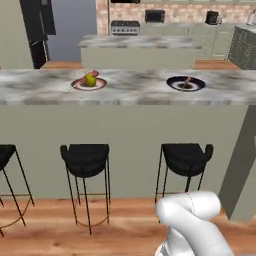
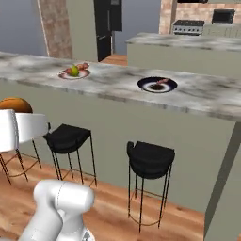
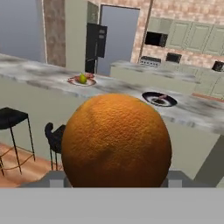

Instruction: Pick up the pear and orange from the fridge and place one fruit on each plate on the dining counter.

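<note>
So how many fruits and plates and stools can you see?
Fruits: 2, the pear and the orange in the gripper.
Plates: 2, red-rimmed plate and navy-rimmed plate.
Stools: 3, stool, stool, stool.
Total: 7.

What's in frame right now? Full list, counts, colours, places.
round orange fruit: 1, orange-brown, held in the pincer, above counter height
yellow-green pointed pear: 1, on the red-rimmed plate
red-rimmed white plate: 1, left part of the counter top, with a skewer
navy-rimmed white plate: 1, right part of the counter top, skewer on it, no fruit
marble-topped olive-grey dining counter: 1, across the view
black metal-legged bar stools: 3 seen, in front of the counter
glossy black fridge: 1, far wall, behind the counter
black stove: 1, back wall
white arm: 1, bottom of the left base view
pincer: 1, closed on the orange
</note>
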Robot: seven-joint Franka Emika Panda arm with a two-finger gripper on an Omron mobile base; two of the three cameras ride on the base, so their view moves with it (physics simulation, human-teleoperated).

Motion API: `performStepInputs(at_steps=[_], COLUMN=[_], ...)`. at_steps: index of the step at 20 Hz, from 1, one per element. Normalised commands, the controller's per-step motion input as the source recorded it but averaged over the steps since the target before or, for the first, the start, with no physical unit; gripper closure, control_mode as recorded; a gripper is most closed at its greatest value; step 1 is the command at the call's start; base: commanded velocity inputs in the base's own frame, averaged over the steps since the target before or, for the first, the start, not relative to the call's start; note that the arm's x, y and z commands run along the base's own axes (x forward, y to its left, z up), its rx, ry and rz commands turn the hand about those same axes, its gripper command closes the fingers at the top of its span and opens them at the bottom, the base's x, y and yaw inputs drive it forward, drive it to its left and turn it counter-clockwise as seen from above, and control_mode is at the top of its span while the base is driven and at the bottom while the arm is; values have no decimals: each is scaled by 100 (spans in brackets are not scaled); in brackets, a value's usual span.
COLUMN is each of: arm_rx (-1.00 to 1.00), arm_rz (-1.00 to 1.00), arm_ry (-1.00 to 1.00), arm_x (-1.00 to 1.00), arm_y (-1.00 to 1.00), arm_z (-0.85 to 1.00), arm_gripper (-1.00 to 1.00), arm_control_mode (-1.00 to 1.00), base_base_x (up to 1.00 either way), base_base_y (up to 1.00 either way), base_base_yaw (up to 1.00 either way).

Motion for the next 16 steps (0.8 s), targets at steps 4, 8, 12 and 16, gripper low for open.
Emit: performStepInputs(at_steps=[4,8,12,16], arm_rx=[0,0,0,0], arm_rz=[0,0,0,0], arm_ry=[0,0,0,0], arm_x=[0,0,0,0], arm_y=[0,0,0,0], arm_z=[0,0,0,0], arm_gripper=[100,100,100,100], arm_control_mode=[100,100,100,100], base_base_x=[83,87,94,94], base_base_y=[22,19,29,60], base_base_yaw=[-55,-52,-45,-26])
